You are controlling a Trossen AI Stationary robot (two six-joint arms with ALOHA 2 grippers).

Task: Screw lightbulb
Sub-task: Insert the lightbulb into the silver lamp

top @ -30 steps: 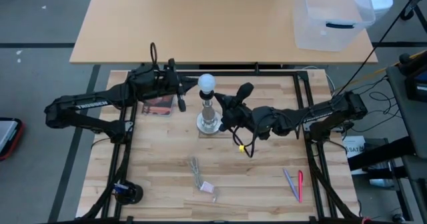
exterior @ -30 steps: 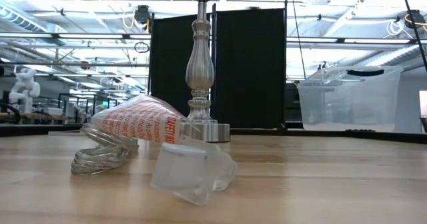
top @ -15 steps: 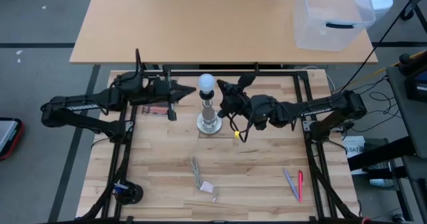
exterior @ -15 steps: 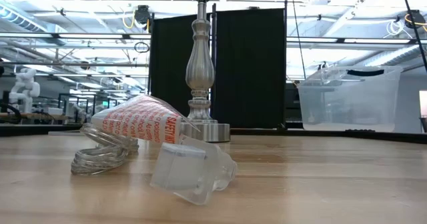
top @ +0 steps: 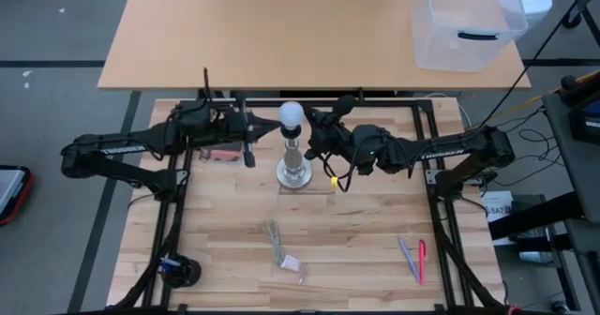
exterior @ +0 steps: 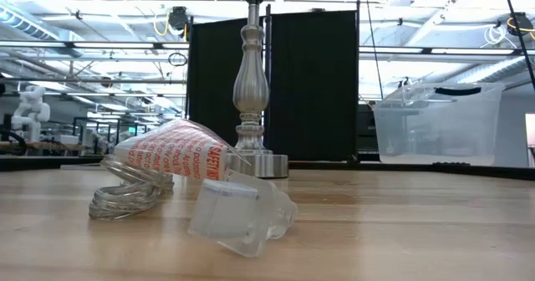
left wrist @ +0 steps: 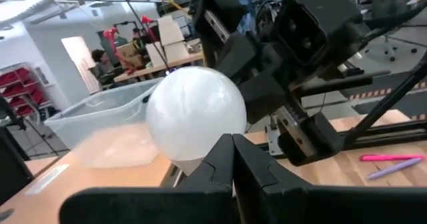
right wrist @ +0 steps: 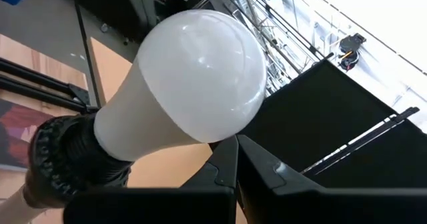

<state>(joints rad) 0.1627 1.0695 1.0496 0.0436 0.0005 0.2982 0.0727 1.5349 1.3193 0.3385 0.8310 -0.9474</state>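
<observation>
The white frosted lightbulb (top: 292, 115) stands with its base in the black socket (right wrist: 67, 159) on top of the silver stand (top: 293, 172), which rests on its round base (exterior: 261, 165) at the table's far middle. The bulb also shows in the left wrist view (left wrist: 195, 114) and the right wrist view (right wrist: 195, 77). My left gripper (top: 273, 125) is shut, level, at the bulb's left side. My right gripper (top: 313, 129) is shut, level, at the bulb's right side. The low view cuts off the bulb and both grippers. My left gripper's shut fingertips (left wrist: 233, 144) stand right at the globe's lower curve (left wrist: 200, 159); I cannot tell whether they touch it. My right gripper's shut fingertips (right wrist: 235, 147) stand right at the globe's edge (right wrist: 223, 134); I cannot tell whether they touch it.
A clear cord with its plug and a safety tag (top: 279, 245) lies near the table's middle front and fills the low view's foreground (exterior: 242, 214). Pens (top: 412, 259) lie front right, a red packet (top: 220, 153) under the left arm, a black roll (top: 178, 270) front left.
My right gripper has gone up and toward the table's far edge, from beside the stand's post to the bulb's right side. My left gripper drew back a little toward the left edge, then came toward the bulb again. The bulb and the stand have stayed in place.
</observation>
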